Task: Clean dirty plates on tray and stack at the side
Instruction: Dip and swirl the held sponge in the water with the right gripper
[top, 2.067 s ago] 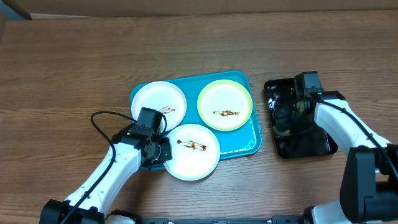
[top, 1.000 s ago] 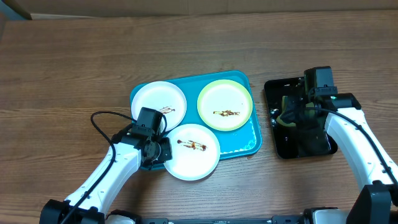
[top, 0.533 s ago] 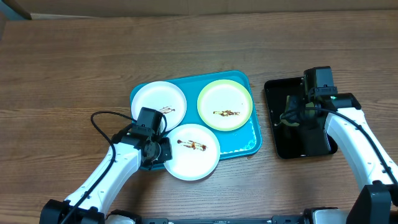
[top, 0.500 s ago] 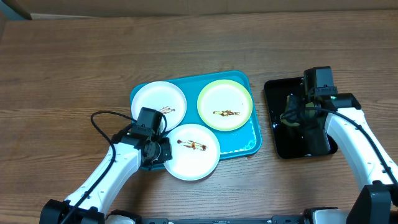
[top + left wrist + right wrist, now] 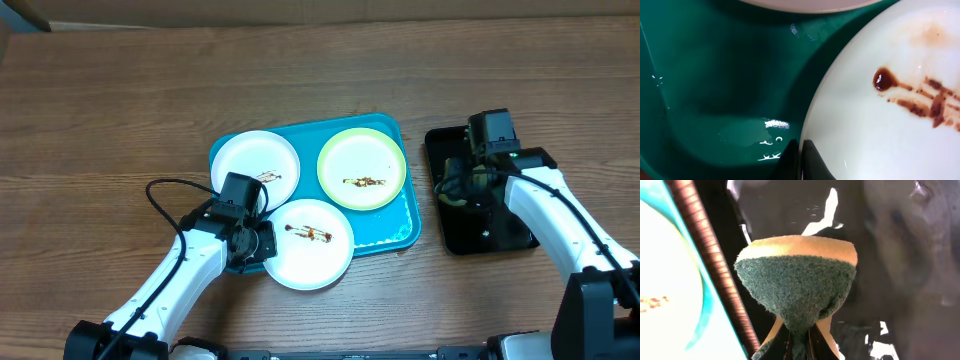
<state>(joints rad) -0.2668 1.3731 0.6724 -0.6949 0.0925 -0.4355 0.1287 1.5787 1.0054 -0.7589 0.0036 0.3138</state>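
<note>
The turquoise tray (image 5: pixel 398 232) holds three plates, each smeared with brown sauce. A white plate (image 5: pixel 255 165) lies at the back left and a green-rimmed one (image 5: pixel 362 168) at the back right. The front white plate (image 5: pixel 310 243) overhangs the tray's near edge. My left gripper (image 5: pixel 266 243) is shut on this plate's left rim. In the left wrist view the gripper (image 5: pixel 801 161) pinches the rim of that plate (image 5: pixel 880 125). My right gripper (image 5: pixel 800 342) is shut on a green-and-yellow sponge (image 5: pixel 797 280), held over the left part of the black tray (image 5: pixel 500 230).
The narrow black tray (image 5: pixel 890 255) stands right of the turquoise tray, with a strip of wooden table (image 5: pixel 710 265) between them. Bare wooden table (image 5: pixel 120 110) lies to the left and behind. A black cable (image 5: pixel 165 200) loops beside my left arm.
My right gripper has carried the sponge up off the black tray. The left arm and the plates have not moved.
</note>
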